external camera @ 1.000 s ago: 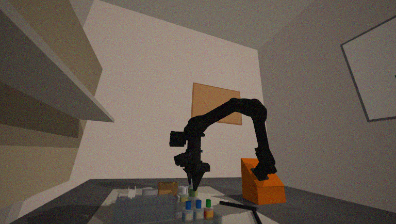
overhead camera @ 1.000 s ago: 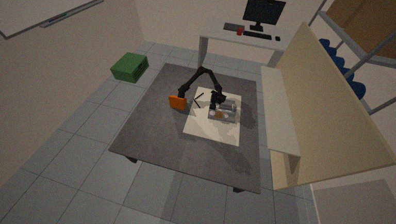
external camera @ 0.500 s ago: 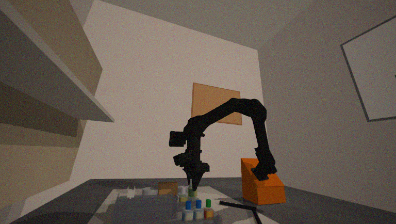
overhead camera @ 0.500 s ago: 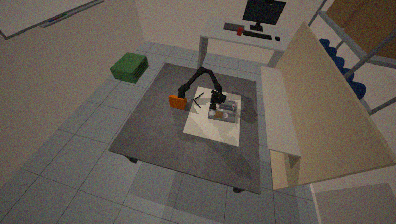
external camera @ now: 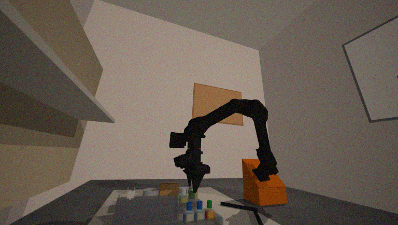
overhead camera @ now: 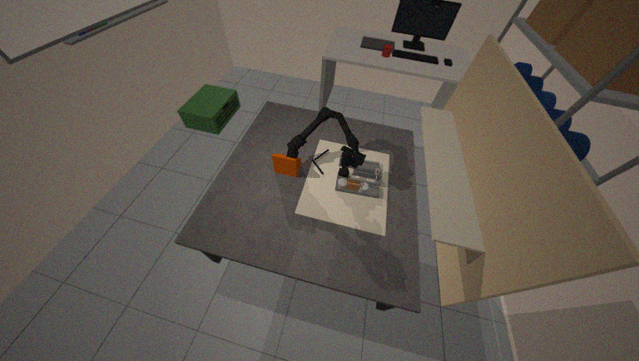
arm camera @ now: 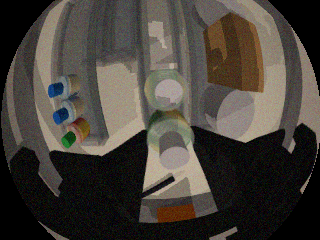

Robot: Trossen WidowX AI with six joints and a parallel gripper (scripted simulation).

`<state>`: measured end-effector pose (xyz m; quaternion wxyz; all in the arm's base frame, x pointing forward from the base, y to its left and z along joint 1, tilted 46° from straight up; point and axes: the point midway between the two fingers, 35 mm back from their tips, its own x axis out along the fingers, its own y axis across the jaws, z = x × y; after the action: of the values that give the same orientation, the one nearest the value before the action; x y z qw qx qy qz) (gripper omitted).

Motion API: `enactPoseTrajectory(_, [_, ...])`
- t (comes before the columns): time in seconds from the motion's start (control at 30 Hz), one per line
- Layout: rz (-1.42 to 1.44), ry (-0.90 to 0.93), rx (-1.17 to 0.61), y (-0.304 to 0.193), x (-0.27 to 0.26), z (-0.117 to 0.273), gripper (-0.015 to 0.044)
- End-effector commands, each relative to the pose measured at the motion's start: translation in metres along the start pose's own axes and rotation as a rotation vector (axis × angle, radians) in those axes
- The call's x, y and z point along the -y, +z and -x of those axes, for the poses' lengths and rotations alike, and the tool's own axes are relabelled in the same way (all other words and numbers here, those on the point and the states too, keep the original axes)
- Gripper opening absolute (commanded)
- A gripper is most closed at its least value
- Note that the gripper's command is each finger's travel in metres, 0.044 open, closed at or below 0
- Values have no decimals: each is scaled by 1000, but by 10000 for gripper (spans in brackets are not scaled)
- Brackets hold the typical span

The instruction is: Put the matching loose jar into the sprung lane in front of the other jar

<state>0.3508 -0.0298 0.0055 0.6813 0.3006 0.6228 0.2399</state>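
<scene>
My gripper (overhead camera: pixel 344 174) (external camera: pixel 192 190) (arm camera: pixel 168 132) points down and is shut on a pale green jar with a whitish lid (arm camera: pixel 173 157); its green body (external camera: pixel 193 195) also shows in the exterior view. The jar looks upright. The similar jar in the lane (arm camera: pixel 169 91) (external camera: pixel 183 199) stands directly behind it, between the walls of the sprung lane (arm camera: pixel 186 55). The two jars overlap in the wrist view; I cannot tell whether they touch. The held jar's base, its height over the lane floor and the front stop are hidden. The pusher plate is not clearly visible behind the lane jar.
Two blue-capped bottles (arm camera: pixel 65 87) (arm camera: pixel 69 110) and a green-capped bottle (arm camera: pixel 77 132) stand left of the lane in the wrist view. On the right are a brown box (arm camera: pixel 234 55) and a pale round container (arm camera: pixel 230 112). An orange block (overhead camera: pixel 285 165) (external camera: pixel 270 194) stands near the arm's base.
</scene>
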Motion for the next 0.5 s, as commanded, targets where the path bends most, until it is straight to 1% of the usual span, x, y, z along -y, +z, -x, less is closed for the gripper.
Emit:
enactPoseTrajectory(0.0, [10,6,17,5,-1,-1,0])
enactPoseTrajectory(0.47, [10,6,17,5,-1,-6,0])
